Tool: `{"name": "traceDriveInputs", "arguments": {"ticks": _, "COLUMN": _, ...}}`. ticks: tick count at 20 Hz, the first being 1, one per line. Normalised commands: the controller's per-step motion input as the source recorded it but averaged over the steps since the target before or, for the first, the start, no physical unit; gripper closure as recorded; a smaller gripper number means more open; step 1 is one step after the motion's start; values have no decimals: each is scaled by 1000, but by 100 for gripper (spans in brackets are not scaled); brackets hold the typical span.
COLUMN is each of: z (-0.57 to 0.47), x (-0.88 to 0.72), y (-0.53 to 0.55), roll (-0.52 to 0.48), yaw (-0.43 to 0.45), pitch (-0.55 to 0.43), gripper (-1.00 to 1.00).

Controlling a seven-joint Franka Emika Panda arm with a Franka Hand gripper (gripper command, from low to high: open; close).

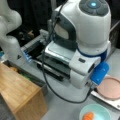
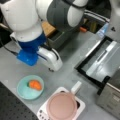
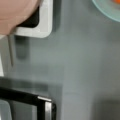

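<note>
Claw mostly hidden in all views; whether it is apart or together cannot be told.
Front views: orange lump in light-blue round bowl; pink round pan beside it. Wrist view: grey desk.

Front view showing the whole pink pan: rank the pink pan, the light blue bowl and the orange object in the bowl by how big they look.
In a front view:
1. pink pan, largest.
2. light blue bowl, slightly smaller across; nearness to the camera may skew this.
3. orange object, clearly smallest, lying inside the bowl.
The gripper is partly visible.
</note>
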Motion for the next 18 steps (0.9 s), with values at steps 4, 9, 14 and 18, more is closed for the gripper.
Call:
{"name": "traceDriveInputs", "arguments": {"ticks": 4, "z": -107, "x": -604, "y": 173, "roll": -286, "yaw": -26, "pitch": -161, "gripper": -100}}
{"name": "traceDriveInputs", "arguments": {"ticks": 9, "z": -135, "x": -542, "y": 102, "roll": -291, "yaw": -58, "pitch": -210, "gripper": -100}}
{"name": "traceDriveInputs", "arguments": {"ticks": 14, "z": -98, "x": -608, "y": 114, "roll": -298, "yaw": -58, "pitch": -228, "gripper": -100}}
{"name": "traceDriveInputs", "arguments": {"ticks": 18, "z": -92, "x": -586, "y": 136, "roll": -263, "yaw": -26, "pitch": -237, "gripper": -100}}
